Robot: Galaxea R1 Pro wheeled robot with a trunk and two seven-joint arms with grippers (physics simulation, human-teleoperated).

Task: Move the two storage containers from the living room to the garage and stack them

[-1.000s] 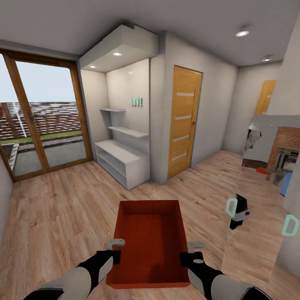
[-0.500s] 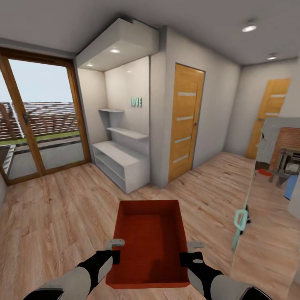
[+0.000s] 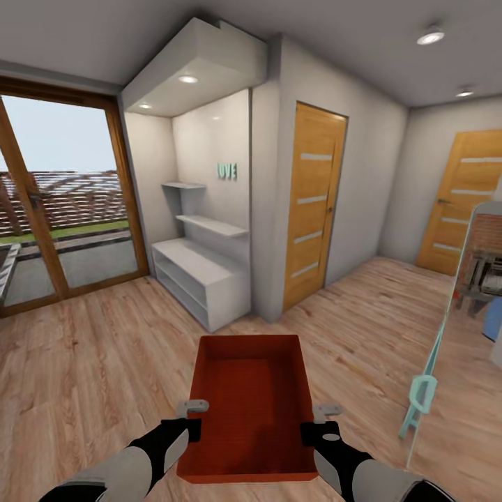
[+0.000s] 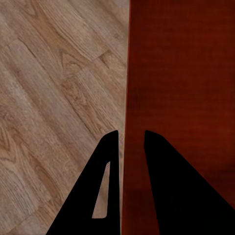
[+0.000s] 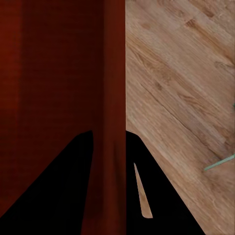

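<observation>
One orange-red storage container (image 3: 251, 408) hangs open side up, low in front of me above light wood-plank flooring (image 3: 104, 362). My left gripper (image 3: 192, 418) is shut on its left wall, and the left wrist view has the black fingers (image 4: 110, 161) straddling that thin wall of the container (image 4: 181, 88). My right gripper (image 3: 318, 422) is shut on the right wall, the fingers (image 5: 81, 156) either side of the container wall (image 5: 113, 88). The tub looks empty. The garage is out of view.
A white low shelf unit (image 3: 202, 275) fills a wall niche ahead. To its right is a shut wooden door (image 3: 314, 202), with another door (image 3: 464, 202) farther right. A big glass sliding door (image 3: 63, 209) is at left. A glass panel with a teal handle (image 3: 422, 394) stands close on my right.
The whole view has shifted: the glass panel slid toward the right edge and the far right door came into sight. The container sits the same between both grippers.
</observation>
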